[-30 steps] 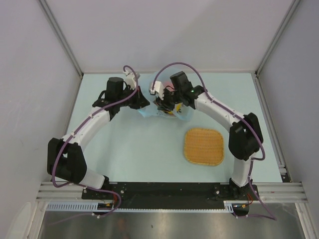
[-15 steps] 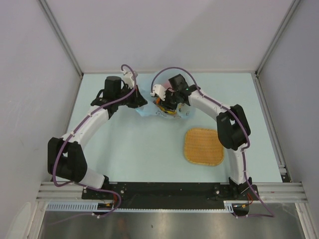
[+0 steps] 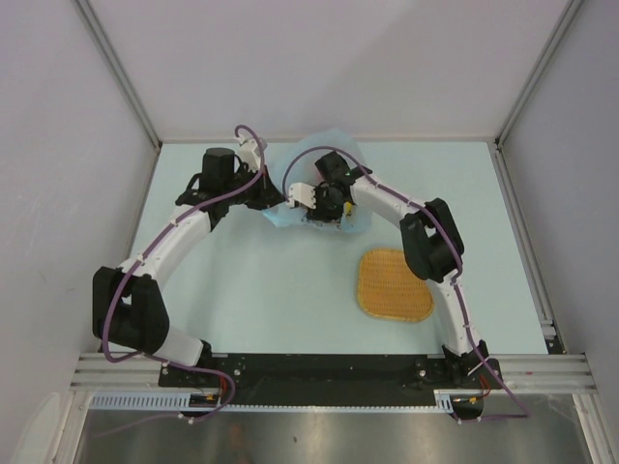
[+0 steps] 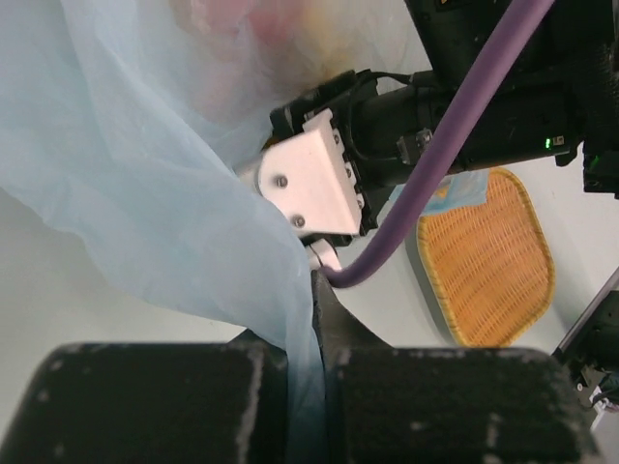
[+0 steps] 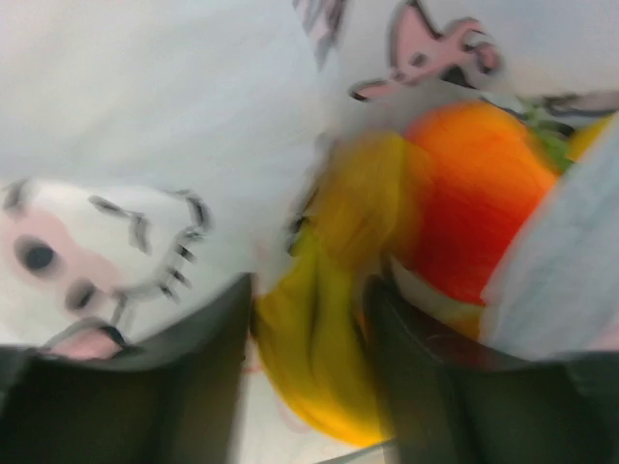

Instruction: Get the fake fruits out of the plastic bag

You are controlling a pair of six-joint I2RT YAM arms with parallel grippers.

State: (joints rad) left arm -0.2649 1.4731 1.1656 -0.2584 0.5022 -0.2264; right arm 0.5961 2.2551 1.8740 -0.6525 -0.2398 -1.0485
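Note:
The plastic bag [image 3: 321,155], light blue with a cartoon face print, lies at the back middle of the table. My left gripper [image 3: 277,198] is shut on the bag's edge [image 4: 305,387], and the film [image 4: 145,193] hangs stretched in front of it. My right gripper [image 3: 325,207] is inside the bag's mouth. In the blurred right wrist view its jaws [image 5: 309,290] stand apart with a yellow banana [image 5: 319,338] between them. A red-orange fruit with a green top [image 5: 474,203] lies just right of the banana. Printed bag film [image 5: 145,116] fills the left.
A woven orange-yellow mat [image 3: 395,284] lies on the table to the right of the bag, also seen in the left wrist view [image 4: 488,256]. Grey walls enclose the table on three sides. The right arm's purple cable [image 4: 435,174] crosses close to the left gripper.
The right arm has reached deeper down into the bag and its jaws have spread wider. The bag's back part has risen and puffed out. The left gripper has held still.

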